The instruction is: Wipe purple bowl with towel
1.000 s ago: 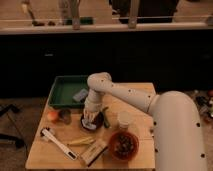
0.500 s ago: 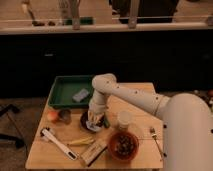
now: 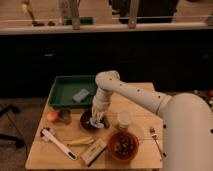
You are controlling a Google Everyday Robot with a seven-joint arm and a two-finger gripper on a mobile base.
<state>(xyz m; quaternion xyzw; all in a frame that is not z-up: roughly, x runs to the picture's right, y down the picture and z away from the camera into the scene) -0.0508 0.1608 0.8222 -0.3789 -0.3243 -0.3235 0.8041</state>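
A small dark purple bowl (image 3: 88,120) sits on the wooden table (image 3: 142,107) left of centre. My white arm reaches down from the right, and the gripper (image 3: 97,118) hangs right over the bowl's right side. A pale towel (image 3: 98,122) shows under the gripper, lying in and over the bowl's right rim. The gripper hides part of the bowl's inside.
A green tray (image 3: 62,92) with a blue-grey sponge (image 3: 80,95) stands behind the bowl. An orange fruit (image 3: 52,116) and a small cup (image 3: 64,116) lie to the left. A clear cup (image 3: 124,120), a red bowl of food (image 3: 123,145), a fork (image 3: 155,140), a white utensil (image 3: 57,143) and a bar (image 3: 93,152) lie in front.
The gripper and towel have shifted a little over the bowl, from its left part toward its right rim. The other objects have not moved.
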